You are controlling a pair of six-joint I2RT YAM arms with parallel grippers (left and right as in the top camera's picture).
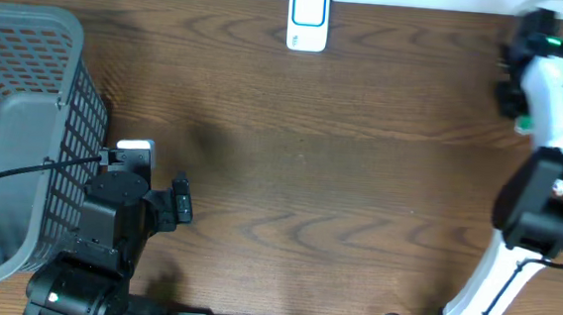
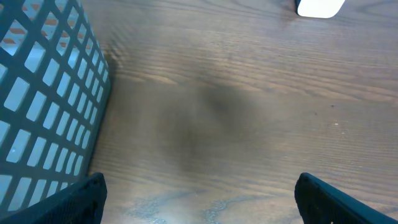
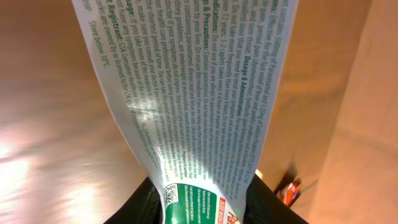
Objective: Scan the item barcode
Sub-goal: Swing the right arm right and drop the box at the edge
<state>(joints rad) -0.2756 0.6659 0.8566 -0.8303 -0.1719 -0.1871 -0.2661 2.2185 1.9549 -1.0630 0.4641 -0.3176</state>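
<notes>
Counts: 1 table (image 1: 339, 181), 1 grey mesh basket (image 1: 71, 39), 1 white/blue scanner (image 1: 308, 18), 1 held item (image 3: 199, 93), other items at the table's right edge, 2 arms with 1 end effector each.

Item: flat white pack covered in small green print, with a green band at one end. It's clamped in the right end effector (image 3: 208, 202). A dark finger (image 3: 144, 202) sits on one edge and the other finger on the opposite edge, both at the green-band end. The rest of the pack runs from the grip back toward the wrist camera, slightly curved, printed face toward the lens. A small square code (image 3: 171, 194) sits just above the band, right by the grip. The jaws are narrow and closed on the pack. The item is up in the air, off the table.

Overhead: the right arm (image 1: 548, 107) is at the far right edge, its wrist end toward the back right corner. I can't pick the item out in that view. The scanner stands at the back centre edge, well apart from the right arm.

Left end effector (image 2: 199, 202): jaws wide, nothing between them, only bare wood under it. It sits just beside the basket's right wall, at the front left of the table. In its wrist view the basket (image 2: 43, 106) fills the left side and a corner of the scanner (image 2: 318, 7) shows at the top right.
</notes>
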